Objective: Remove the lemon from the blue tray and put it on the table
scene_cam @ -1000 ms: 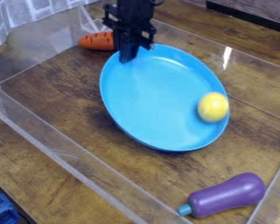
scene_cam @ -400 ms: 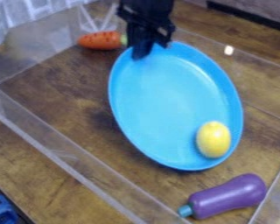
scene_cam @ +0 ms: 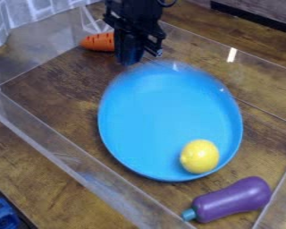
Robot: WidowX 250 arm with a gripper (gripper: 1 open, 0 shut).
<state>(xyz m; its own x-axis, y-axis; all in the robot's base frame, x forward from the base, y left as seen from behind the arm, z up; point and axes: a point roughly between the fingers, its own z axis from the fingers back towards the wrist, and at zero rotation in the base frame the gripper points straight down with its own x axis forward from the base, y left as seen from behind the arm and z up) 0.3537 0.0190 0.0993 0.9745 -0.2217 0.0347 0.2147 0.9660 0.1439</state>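
The tray point(scene_cam: 157, 112) lies tilted on the table point(scene_cam: 44, 112), its far rim just below the jaws. The lemon point(scene_cam: 199, 156) sits in the tray, well forward and right of the jaws. The carrot point(scene_cam: 99, 41) lies just left of them; the eggplant point(scene_cam: 231, 200) lies in front of the lemon, off the tray.
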